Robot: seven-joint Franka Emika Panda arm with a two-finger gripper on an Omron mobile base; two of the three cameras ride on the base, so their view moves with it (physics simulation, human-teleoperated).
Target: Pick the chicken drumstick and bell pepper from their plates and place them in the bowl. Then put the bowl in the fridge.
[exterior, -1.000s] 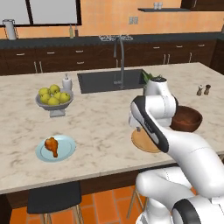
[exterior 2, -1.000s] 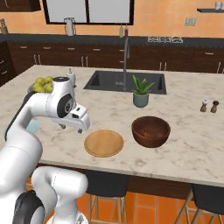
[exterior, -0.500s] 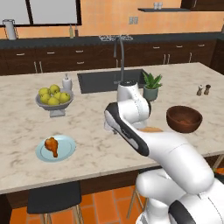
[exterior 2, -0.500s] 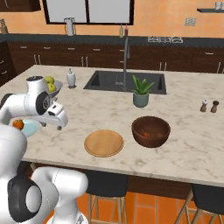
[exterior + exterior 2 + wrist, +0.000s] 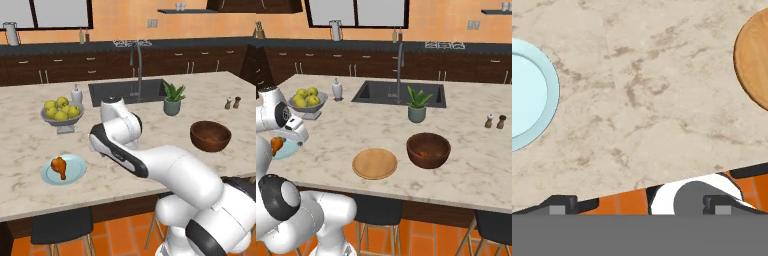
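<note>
Empty hand (image 5: pixel 637 202) with released jaws above the bench (image 5: pixel 652 100), between the plates.
Chicken drumstick (image 5: pixel 59 166) lies on blue plate (image 5: pixel 75 172), lower left; best descend centred over its thick end.

There are two plates: one light blue plate (image 5: pixel 64 170) and one tan wooden plate (image 5: pixel 374 163). One chicken drumstick (image 5: pixel 59 166) lies on the blue plate. There is one dark brown bowl (image 5: pixel 428 150), one grey fruit bowl (image 5: pixel 62 118), one potted plant (image 5: pixel 417 105), two small shakers (image 5: pixel 495 121) and one white soap bottle (image 5: pixel 336 89).
</note>
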